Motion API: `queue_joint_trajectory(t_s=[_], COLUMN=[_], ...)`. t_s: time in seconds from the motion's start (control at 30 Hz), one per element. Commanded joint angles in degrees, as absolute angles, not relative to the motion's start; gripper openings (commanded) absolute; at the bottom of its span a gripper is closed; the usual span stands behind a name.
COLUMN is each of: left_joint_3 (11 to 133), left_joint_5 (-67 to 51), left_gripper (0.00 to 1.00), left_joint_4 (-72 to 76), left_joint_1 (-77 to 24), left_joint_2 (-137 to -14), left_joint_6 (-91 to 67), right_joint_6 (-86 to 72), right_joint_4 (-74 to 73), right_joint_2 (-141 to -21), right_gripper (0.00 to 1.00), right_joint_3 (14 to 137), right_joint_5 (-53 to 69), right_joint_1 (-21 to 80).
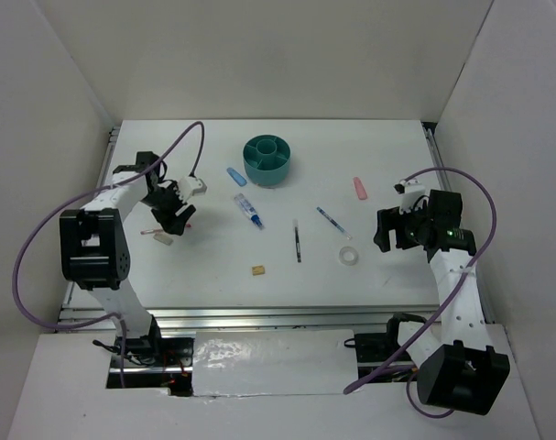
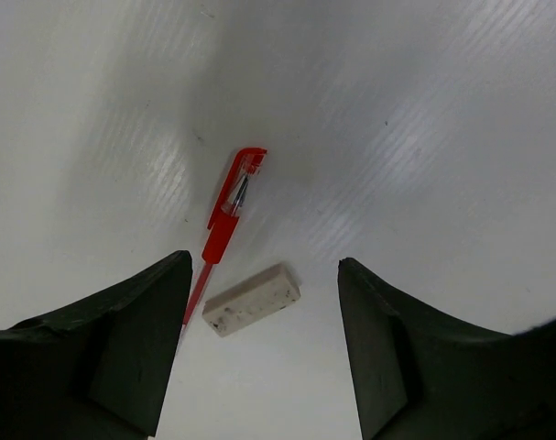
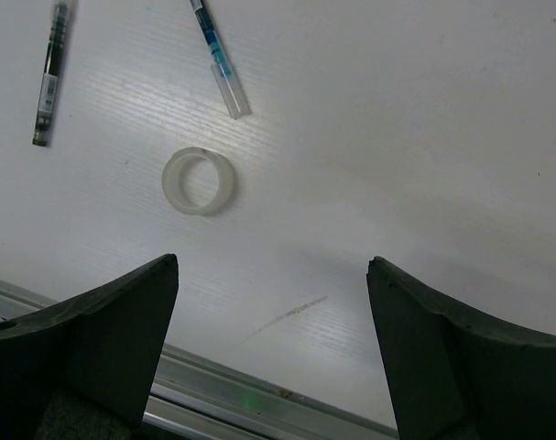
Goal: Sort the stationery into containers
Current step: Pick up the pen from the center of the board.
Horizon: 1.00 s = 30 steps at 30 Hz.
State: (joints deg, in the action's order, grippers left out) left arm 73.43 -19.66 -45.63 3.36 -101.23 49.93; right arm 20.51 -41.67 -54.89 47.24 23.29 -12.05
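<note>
The round teal organiser stands at the back middle of the table. My left gripper is open and empty; in the left wrist view a tan eraser block lies between the fingers, beside a red pen. My right gripper is open and empty; in the right wrist view a clear tape ring, a blue-white pen and a thin dark pen lie ahead. In the top view the tape ring sits left of the right gripper.
A light blue eraser, a second blue-white pen, a pink eraser and a tiny tan block lie on the white table. A metal rail runs along the near edge. White walls enclose the sides and back.
</note>
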Motion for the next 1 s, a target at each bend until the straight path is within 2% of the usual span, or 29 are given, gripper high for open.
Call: queue_joint_trajectory(t_s=[0.0, 0.17, 0.57, 0.73, 0.83, 0.97], left_joint_3=[75.6, 75.6, 72.0, 70.9, 71.2, 71.8], left_joint_5=[-21.5, -19.2, -17.3, -17.1, -17.1, -17.3], left_gripper=[0.77, 0.75, 0.53, 0.5, 0.42, 0.23], left_joint_4=[-46.3, -44.4, -38.9, -38.2, -38.4, -38.9], left_joint_1=[3.8, 4.7, 6.8, 7.2, 7.2, 7.3], left_joint_2=[-102.7, -105.6, -107.8, -108.6, -109.6, -110.7], left_joint_6=[53.9, 56.0, 59.3, 60.4, 60.4, 59.8], right_joint_6=[20.2, 20.5, 20.5, 20.5, 20.3, 19.5], right_joint_4=[-42.8, -42.3, -42.0, -42.1, -42.3, -43.3], right_joint_2=[-54.8, -54.3, -54.7, -54.1, -54.3, -55.0], right_gripper=[0.9, 0.89, 0.88, 0.87, 0.87, 0.87], right_joint_3=[49.2, 49.2, 51.5, 52.0, 53.3, 56.4], right_joint_5=[24.6, 24.3, 24.4, 26.2, 27.6, 30.2], right_joint_1=[-12.0, -12.1, -12.0, -12.0, -12.0, -12.1])
